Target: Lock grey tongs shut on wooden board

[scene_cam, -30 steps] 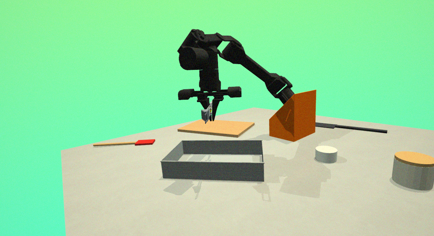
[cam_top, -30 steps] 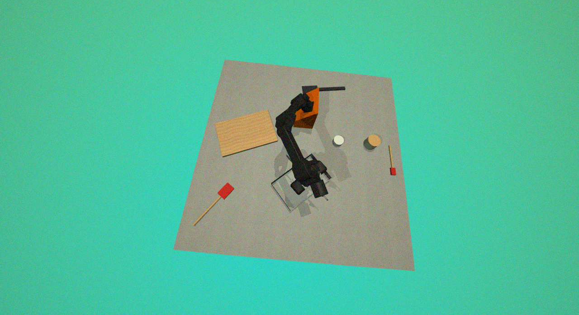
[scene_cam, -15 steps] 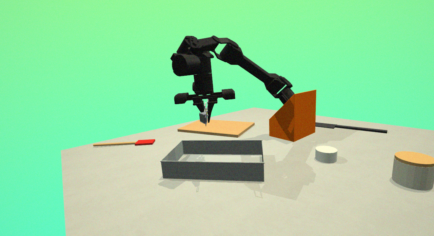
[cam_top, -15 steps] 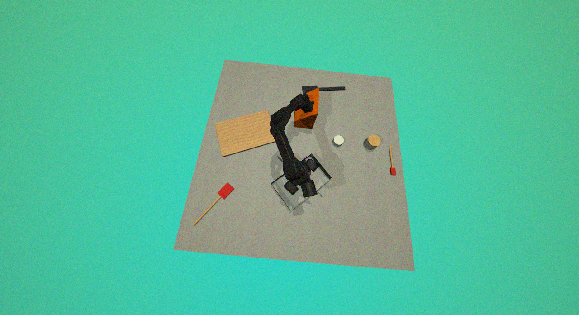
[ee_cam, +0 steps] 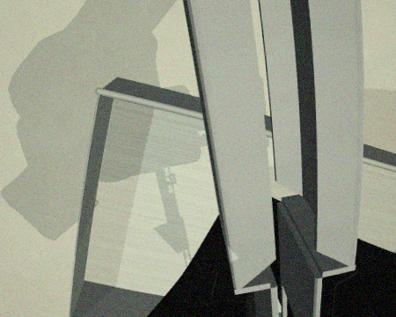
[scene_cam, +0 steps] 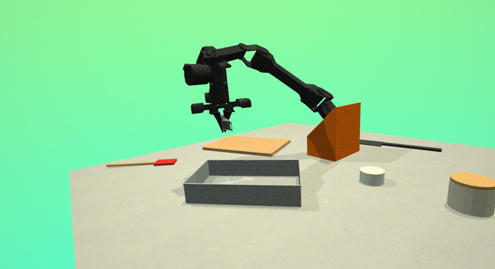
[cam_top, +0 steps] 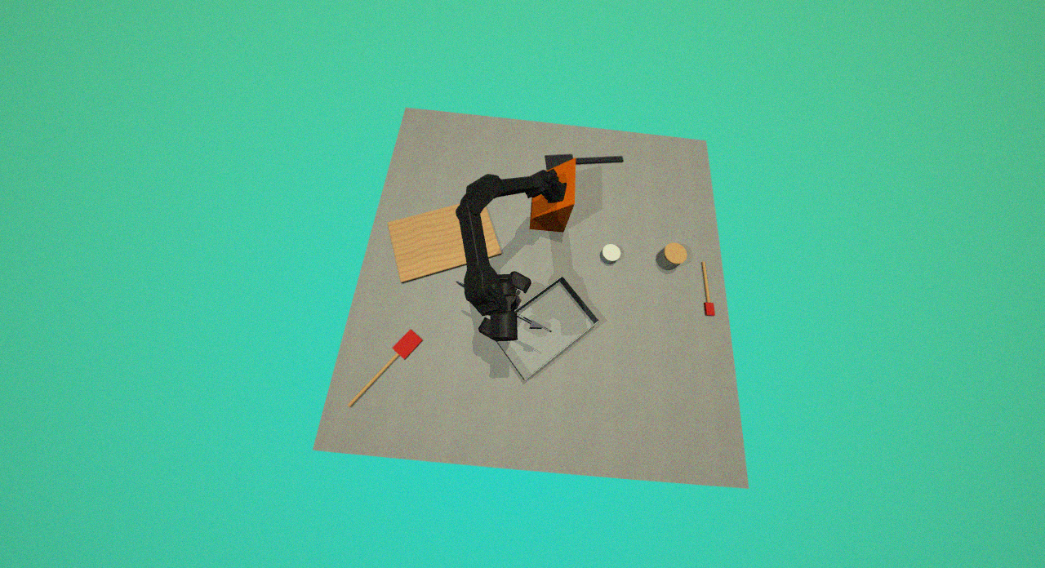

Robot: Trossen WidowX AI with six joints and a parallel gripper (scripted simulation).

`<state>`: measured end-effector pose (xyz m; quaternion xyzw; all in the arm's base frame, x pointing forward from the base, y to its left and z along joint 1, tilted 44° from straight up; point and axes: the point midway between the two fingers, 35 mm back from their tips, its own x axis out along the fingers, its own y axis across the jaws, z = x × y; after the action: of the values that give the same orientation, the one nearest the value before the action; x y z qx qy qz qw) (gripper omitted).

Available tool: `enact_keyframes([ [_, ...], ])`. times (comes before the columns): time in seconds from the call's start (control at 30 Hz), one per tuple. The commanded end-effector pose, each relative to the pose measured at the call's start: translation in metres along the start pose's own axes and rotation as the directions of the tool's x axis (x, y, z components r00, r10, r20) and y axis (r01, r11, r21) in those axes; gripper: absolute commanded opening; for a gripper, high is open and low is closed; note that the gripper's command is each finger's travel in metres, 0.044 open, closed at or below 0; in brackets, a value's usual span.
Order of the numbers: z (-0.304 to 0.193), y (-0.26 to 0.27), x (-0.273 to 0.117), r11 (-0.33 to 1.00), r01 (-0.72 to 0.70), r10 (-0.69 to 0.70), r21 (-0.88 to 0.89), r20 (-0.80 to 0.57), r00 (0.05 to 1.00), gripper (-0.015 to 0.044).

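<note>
My gripper (scene_cam: 224, 130) is shut on the grey tongs (cam_top: 535, 323) (scene_cam: 226, 124) (ee_cam: 239, 167), high above the table. In the wrist view their arms run nearly side by side, with a narrow gap. In the top view they stick out on both sides of the gripper and look roughly level; whether the hinge is locked cannot be told. The fingertips are hidden in the top view. The roasting tin (cam_top: 579, 299) (scene_cam: 242, 195) (ee_cam: 90, 198) stands below, its left corner under the gripper. The wooden board (cam_top: 427, 243) (scene_cam: 249, 145) lies flat behind the tin, with nothing on it.
An orange block (cam_top: 553, 199) (scene_cam: 346, 132) stands by the arm's base, a black bar (cam_top: 598, 160) (scene_cam: 412, 147) behind it. A red-headed spatula (cam_top: 406, 343) (scene_cam: 165, 162) lies left. A white-topped pot (cam_top: 611, 253) (scene_cam: 372, 176), a wooden-lidded jar (cam_top: 675, 253) (scene_cam: 471, 198) and a small red-ended tool (cam_top: 709, 308) are right.
</note>
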<state>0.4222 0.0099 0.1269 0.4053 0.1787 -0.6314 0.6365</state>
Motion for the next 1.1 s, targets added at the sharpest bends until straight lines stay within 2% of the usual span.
enact_keyframes([
  [0.0, 0.024, 0.001, -0.004, 0.998, -0.011, 0.011, -0.060, 0.000, 1.000, -0.0150],
  [0.53, 0.124, -0.014, -0.007, 0.946, -0.014, 0.022, -0.324, 0.020, 1.000, -0.0150],
  [0.77, 0.138, -0.018, -0.007, 0.933, -0.011, 0.020, -0.359, 0.021, 1.000, -0.0150],
  [1.07, 0.190, -0.036, 0.000, 0.881, 0.003, 0.000, -0.473, 0.006, 1.000, -0.0150],
])
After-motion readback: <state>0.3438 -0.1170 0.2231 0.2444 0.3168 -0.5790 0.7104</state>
